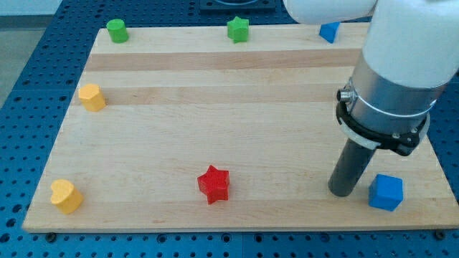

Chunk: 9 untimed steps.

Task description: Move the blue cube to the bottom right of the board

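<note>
The blue cube (386,192) sits on the wooden board (237,129) near its bottom right corner. My tip (343,192) is the lower end of the dark rod and rests on the board just to the left of the cube, a small gap apart. The white arm body fills the view's upper right above it.
A red star (214,184) lies at bottom centre. A yellow heart (65,196) is at bottom left, a yellow block (92,97) at left. A green cylinder (117,31), a green star (238,29) and another blue block (329,31) line the top edge.
</note>
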### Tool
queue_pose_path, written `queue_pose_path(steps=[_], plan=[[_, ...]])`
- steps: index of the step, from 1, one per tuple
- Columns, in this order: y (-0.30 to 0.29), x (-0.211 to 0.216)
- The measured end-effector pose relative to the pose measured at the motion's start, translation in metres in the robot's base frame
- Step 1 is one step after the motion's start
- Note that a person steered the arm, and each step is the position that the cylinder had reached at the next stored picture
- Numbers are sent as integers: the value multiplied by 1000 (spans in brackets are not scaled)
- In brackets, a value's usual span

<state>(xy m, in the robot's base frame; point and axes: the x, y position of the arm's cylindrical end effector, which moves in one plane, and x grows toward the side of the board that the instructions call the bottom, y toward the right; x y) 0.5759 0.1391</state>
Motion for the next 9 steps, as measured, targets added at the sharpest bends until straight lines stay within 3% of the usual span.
queue_pose_path(steps=[1,2,3,4,6,9], plan=[[-19,-13],[-19,-66],[-17,-78],[-22,-68],[-23,24],[33,24]])
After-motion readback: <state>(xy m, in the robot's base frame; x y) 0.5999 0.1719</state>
